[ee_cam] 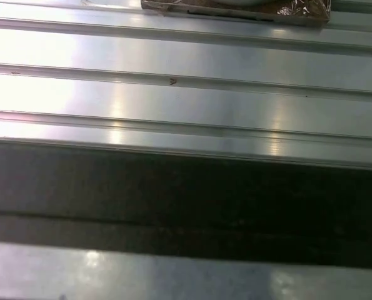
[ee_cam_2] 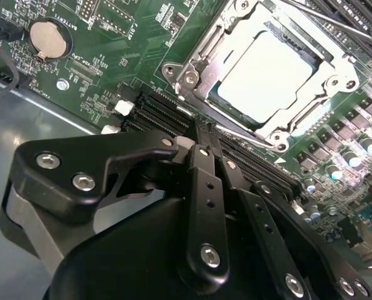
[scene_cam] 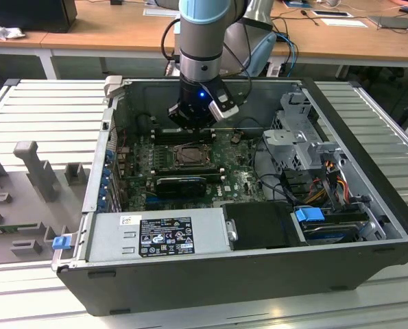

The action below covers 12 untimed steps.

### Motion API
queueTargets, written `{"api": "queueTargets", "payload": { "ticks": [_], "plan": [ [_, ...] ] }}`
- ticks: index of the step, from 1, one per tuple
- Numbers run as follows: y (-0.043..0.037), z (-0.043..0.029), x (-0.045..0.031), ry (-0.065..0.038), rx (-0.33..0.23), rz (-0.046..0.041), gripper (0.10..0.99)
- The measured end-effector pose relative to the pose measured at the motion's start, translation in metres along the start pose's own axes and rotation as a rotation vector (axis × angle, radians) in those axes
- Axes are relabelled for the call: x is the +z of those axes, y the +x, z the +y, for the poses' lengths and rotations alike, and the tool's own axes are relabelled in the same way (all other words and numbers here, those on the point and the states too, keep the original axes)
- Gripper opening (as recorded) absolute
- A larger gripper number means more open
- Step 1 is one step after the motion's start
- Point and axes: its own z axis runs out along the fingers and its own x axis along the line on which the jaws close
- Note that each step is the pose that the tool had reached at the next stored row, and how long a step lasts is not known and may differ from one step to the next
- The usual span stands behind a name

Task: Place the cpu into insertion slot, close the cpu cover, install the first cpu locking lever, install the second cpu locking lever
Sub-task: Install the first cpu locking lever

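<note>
In the second wrist view the cpu point(ee_cam_2: 267, 72), a pale silvery square, lies in the insertion slot point(ee_cam_2: 311, 115) on the green motherboard. The cpu cover point(ee_cam_2: 201, 59), a silvery frame, lies down around it. One thin wire lever point(ee_cam_2: 248, 132) runs along the socket edge nearest my fingers. Another thin rod point(ee_cam_2: 336, 24) crosses the far side. My gripper point(ee_cam_2: 201, 140) is shut with nothing in it, its black tips just short of the socket, over the memory slots. In the exterior view the gripper point(scene_cam: 190, 123) hangs inside the open case, just behind the socket point(scene_cam: 192, 156).
Black memory slots point(ee_cam_2: 167, 112) and a coin battery point(ee_cam_2: 48, 39) lie near the socket. In the case are a grey power supply point(scene_cam: 156, 233), a black card point(scene_cam: 183, 184), a drive cage point(scene_cam: 300, 130) and cables point(scene_cam: 327, 171). Ribbed metal table point(ee_cam: 173, 62) surrounds the case.
</note>
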Motion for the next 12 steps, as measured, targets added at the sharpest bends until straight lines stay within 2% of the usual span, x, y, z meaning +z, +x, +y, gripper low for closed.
{"api": "queueTargets", "payload": {
  "ticks": [5, 12],
  "plan": [
    [-0.0017, -0.0006, 0.0048, 0.000, 0.000, -0.0002, 0.106],
    [-0.0018, -0.0018, 0.0063, 0.004, 0.000, 0.0000, 0.106]
  ]
}}
